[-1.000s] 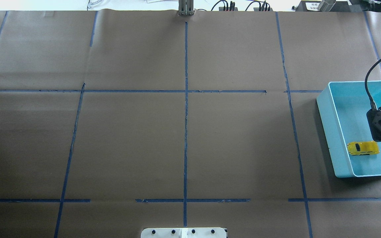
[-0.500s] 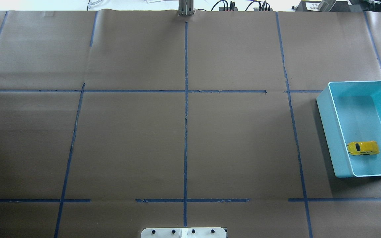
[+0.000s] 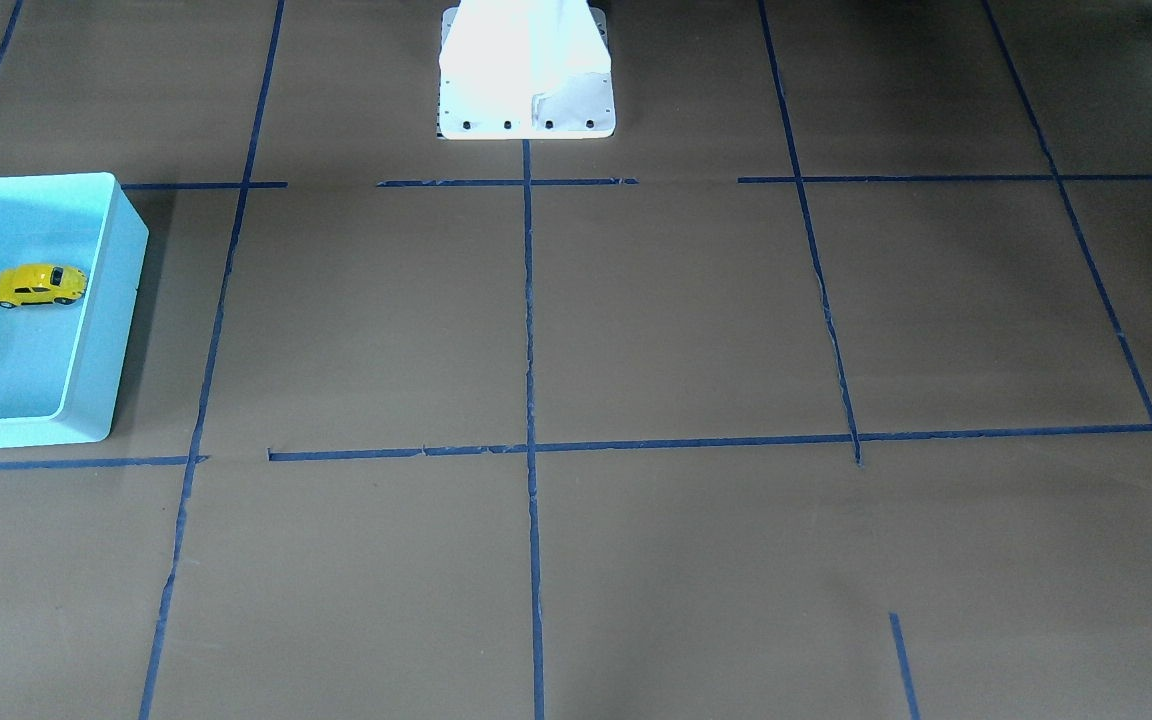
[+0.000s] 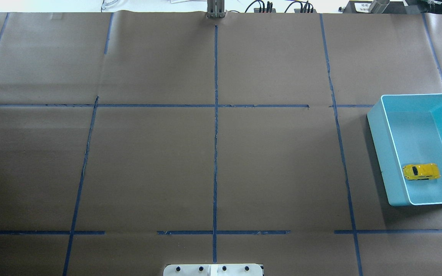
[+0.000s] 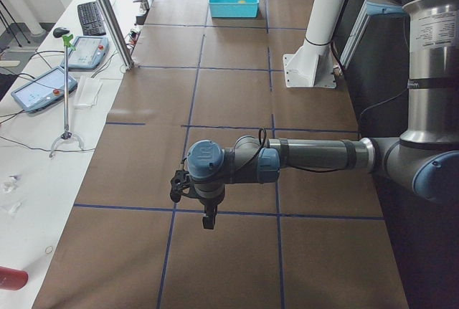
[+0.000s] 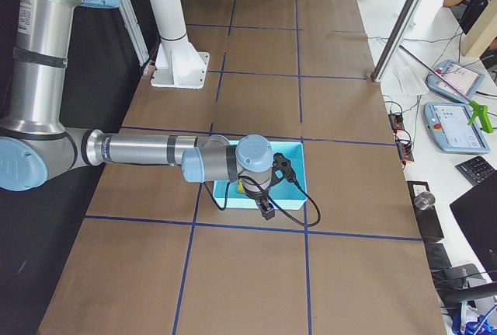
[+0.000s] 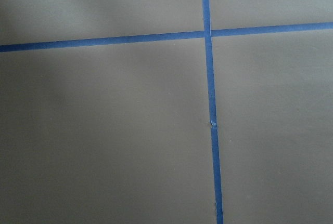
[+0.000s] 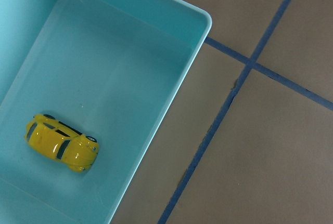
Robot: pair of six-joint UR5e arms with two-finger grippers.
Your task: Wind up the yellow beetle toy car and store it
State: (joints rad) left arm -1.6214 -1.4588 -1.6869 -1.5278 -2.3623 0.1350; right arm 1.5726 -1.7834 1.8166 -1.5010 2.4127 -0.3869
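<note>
The yellow beetle toy car (image 4: 421, 171) stands on its wheels inside the light blue bin (image 4: 375, 126) at the table's right edge. It also shows in the front-facing view (image 3: 40, 285) and in the right wrist view (image 8: 61, 143), near the bin's wall (image 8: 174, 99). My right gripper (image 6: 266, 211) shows only in the exterior right view, hanging above the bin's (image 6: 293, 172) near end; I cannot tell if it is open or shut. My left gripper (image 5: 208, 220) shows only in the exterior left view, low over bare paper at the table's left end; its state cannot be told.
Brown paper with blue tape lines (image 4: 215, 153) covers the table. The white robot base (image 3: 526, 80) stands at mid table edge. A side desk with tablets (image 5: 39, 87) and a metal post (image 5: 107, 15) lies along the far side.
One second ago my right gripper hung over the bin just right of the car in the overhead view; it has since moved out of that view. The car has not moved.
</note>
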